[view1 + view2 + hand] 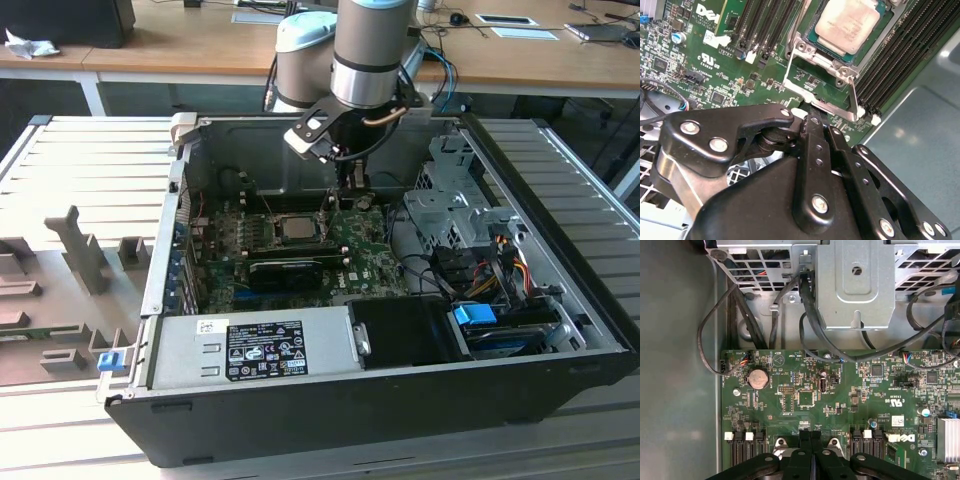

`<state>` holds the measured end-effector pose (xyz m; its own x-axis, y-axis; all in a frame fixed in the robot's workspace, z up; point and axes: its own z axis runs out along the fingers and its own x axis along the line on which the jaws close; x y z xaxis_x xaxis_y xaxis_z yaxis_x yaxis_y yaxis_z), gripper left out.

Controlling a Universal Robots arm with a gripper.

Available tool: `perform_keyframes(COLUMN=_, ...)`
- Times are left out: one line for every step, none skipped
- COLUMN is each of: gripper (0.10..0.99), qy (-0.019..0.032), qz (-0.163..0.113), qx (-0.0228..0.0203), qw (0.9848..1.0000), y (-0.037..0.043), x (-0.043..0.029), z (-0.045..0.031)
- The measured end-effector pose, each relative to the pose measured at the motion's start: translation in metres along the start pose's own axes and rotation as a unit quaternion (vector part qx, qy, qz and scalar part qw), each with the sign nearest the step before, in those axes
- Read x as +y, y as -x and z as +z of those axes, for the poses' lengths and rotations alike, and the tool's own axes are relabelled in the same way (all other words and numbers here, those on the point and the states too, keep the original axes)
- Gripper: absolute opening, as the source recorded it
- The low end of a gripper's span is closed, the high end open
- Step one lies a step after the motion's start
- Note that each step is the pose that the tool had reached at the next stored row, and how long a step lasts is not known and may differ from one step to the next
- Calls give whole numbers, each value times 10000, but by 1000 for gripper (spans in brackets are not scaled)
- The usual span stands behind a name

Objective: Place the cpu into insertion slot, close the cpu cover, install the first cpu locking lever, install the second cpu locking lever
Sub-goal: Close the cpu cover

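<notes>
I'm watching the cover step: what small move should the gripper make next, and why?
Probably push slightly sideways towards the cpu: the shut gripper sits right at the free edge of the open cpu cover beside the insertion slot, where the cpu already lies seated.

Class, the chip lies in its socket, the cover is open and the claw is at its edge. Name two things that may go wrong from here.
1. The claw sits at the thin free edge of the open cover; it might slip off and hit the green board.
2. If the chip is not lying flat in the socket, closing the cover might press it crooked.
</notes>
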<state>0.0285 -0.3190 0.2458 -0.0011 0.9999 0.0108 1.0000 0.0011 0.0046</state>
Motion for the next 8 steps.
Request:
perform_keyframes(gripper=106, qy=0, qz=0, qx=0, qw=10000, y=0, x=-4, z=0)
perform_keyframes(gripper=106, qy=0, qz=-1, qx=0, qw=10000, y=0, x=-11, z=0)
perform_keyframes(gripper=106, qy=1, qz=-1, qx=0, qw=10000, y=0, x=-19, z=0)
perform_keyframes(gripper=106, qy=2, qz=0, qx=0, qw=10000, y=0, x=-26, z=0)
perform_keyframes(gripper=106, qy=3, qz=0, qx=0, qw=10000, y=0, x=-36, z=0)
perform_keyframes(gripper=106, qy=4, qz=0, qx=0, qw=10000, y=0, x=-49, z=0)
perform_keyframes(gripper=106, qy=4, qz=-1, qx=0, qw=10000, y=0, x=-55, z=0)
perform_keyframes(gripper=106, qy=5, qz=0, qx=0, qw=10000, y=0, x=-61, z=0)
